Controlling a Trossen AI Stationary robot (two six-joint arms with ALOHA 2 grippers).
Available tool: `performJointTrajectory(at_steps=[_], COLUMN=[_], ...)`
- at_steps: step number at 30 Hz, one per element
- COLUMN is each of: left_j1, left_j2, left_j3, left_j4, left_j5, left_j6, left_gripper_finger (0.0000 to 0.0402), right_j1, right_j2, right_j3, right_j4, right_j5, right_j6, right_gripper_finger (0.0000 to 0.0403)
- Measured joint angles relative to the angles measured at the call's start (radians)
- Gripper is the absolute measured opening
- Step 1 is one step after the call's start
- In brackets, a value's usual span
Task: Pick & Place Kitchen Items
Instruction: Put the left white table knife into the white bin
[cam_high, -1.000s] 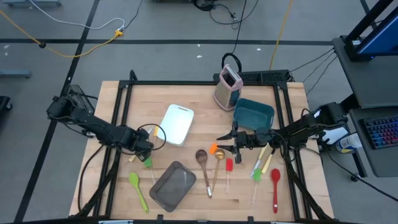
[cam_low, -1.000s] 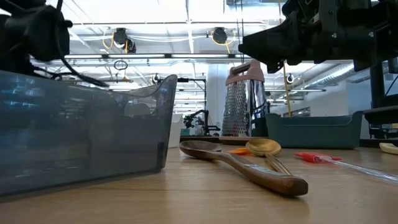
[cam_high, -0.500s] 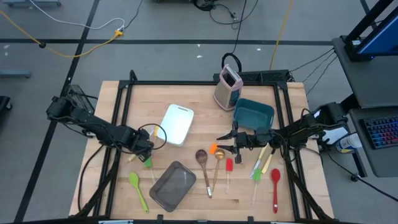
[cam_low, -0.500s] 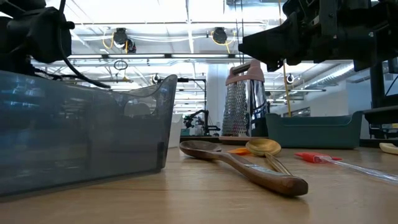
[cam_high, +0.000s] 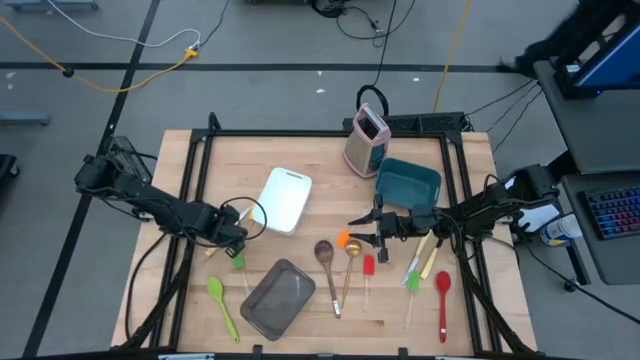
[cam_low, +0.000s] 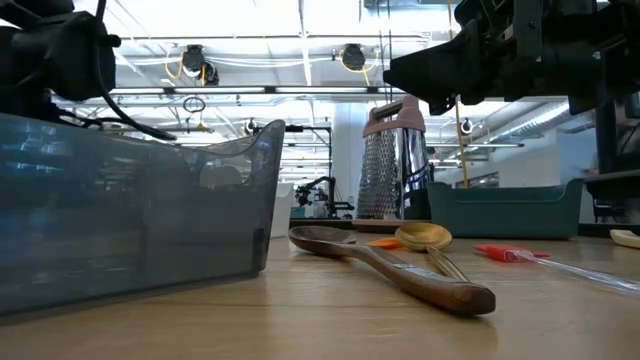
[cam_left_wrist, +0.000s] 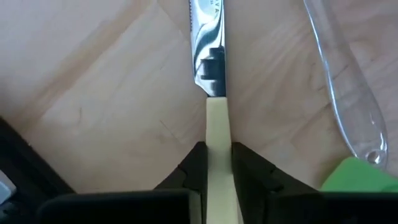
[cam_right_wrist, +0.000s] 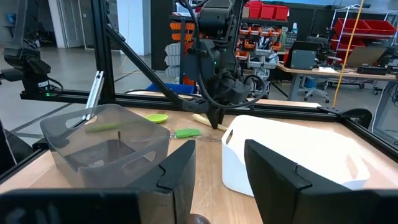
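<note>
My left gripper (cam_left_wrist: 217, 165) pinches the pale-yellow-handled steel knife (cam_left_wrist: 210, 50) beside the white rectangular tray (cam_high: 285, 199) — right gripper (cam_right_wrist: 219, 163) parted, holding nothing, above the utensils.

Faint engraved lettering on the knife blade (cam_left_wrist: 207, 37), too blurred and cut off to read; no other legible text.
</note>
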Motion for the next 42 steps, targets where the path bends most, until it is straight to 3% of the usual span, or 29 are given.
performJointTrajectory(at_steps=[7,18,25,30,35,42], left_j1=[0.000,0.000,0.019,0.066,0.134,0.256], left_j2=[-0.007,-0.019,-0.020,-0.020,0.001,0.092], left_j3=[0.067,0.297,0.431,0.460,0.460,0.460], left_j4=[-0.092,-0.358,-0.340,-0.185,0.023,0.103], left_j5=[-0.092,-0.264,-0.385,-0.440,-0.392,-0.142], left_j6=[0.010,0.007,0.148,0.330,0.536,0.672], left_gripper_finger=[0.0030,0.0031,0.0047,0.0049,0.0050,0.0050], right_j1=[0.000,0.000,0.000,0.000,0.000,0.000], right_j2=[0.000,0.000,0.000,0.000,0.000,0.000], right_j3=[0.000,0.000,0.000,0.000,0.000,0.000], right_j4=[0.000,0.000,0.000,0.001,0.000,0.000], right_j5=[0.000,0.000,0.000,0.000,0.000,0.000], right_j6=[0.000,0.001,0.001,0.001,0.001,0.001], right_gripper_finger=[0.0130,0.0130,0.0130,0.0130,0.0130,0.0130])
